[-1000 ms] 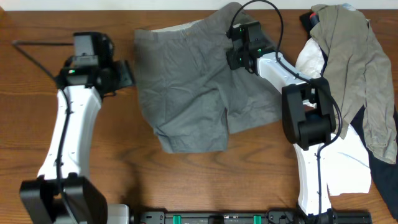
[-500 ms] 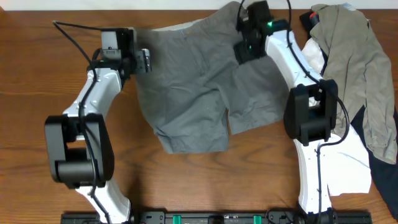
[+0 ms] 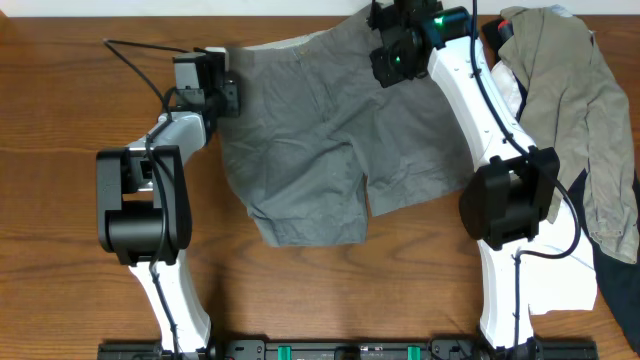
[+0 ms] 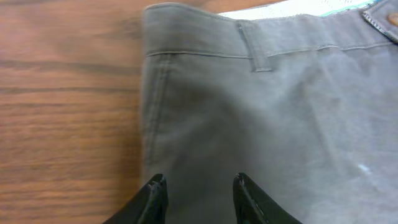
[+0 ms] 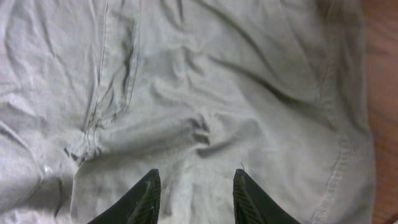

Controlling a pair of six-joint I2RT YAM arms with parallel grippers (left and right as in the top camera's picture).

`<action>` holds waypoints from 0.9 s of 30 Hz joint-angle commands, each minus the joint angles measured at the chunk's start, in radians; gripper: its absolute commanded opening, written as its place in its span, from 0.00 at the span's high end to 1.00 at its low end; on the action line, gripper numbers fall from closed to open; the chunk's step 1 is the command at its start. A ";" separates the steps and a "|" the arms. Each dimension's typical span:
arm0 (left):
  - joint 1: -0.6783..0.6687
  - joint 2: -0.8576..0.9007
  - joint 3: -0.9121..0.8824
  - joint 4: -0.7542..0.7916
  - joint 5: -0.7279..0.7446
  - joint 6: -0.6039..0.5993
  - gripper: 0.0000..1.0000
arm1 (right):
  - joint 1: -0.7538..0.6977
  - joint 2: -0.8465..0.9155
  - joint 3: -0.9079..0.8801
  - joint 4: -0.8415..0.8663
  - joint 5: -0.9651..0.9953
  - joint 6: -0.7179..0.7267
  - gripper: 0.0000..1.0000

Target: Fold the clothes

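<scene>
The grey shorts [image 3: 320,140] lie spread flat on the wooden table [image 3: 60,200], waistband toward the far edge and both legs pointing at me. My left gripper [image 3: 232,95] hovers at the shorts' left waistband corner. In the left wrist view the grey shorts [image 4: 280,112] fill the right part of the frame, and the left gripper [image 4: 198,186] stands open over flat cloth beside the side seam. My right gripper [image 3: 388,62] is over the shorts' far right part. The right wrist view has the right gripper [image 5: 196,183] open above the wrinkled shorts [image 5: 217,81], with nothing pinched.
A pile of other clothes sits at the right: a khaki garment [image 3: 575,110] on top, a white one [image 3: 550,260] under the right arm, and a navy one [image 3: 620,290] at the edge. Bare wood [image 4: 62,93] lies left of the shorts.
My left arm has swung in from the table's left side to the shorts' waistband corner. The right gripper has moved up along the shorts toward the far edge.
</scene>
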State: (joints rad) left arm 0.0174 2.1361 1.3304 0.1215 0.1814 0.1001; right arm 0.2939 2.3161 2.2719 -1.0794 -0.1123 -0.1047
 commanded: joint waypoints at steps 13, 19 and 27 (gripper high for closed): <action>-0.032 0.079 0.004 -0.127 -0.136 -0.095 0.69 | 0.028 -0.017 0.011 -0.010 -0.049 0.048 0.62; 0.010 0.048 0.004 -0.351 -0.335 -0.266 0.71 | 0.028 -0.017 0.011 -0.014 -0.050 0.068 0.57; 0.154 0.004 0.004 -0.804 -0.277 -0.480 0.48 | 0.028 -0.011 0.003 -0.014 -0.049 0.108 0.51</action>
State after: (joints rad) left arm 0.1120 2.0789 1.3930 -0.5755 -0.0872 -0.2783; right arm 0.3164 2.3161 2.2719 -1.0920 -0.1501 -0.0334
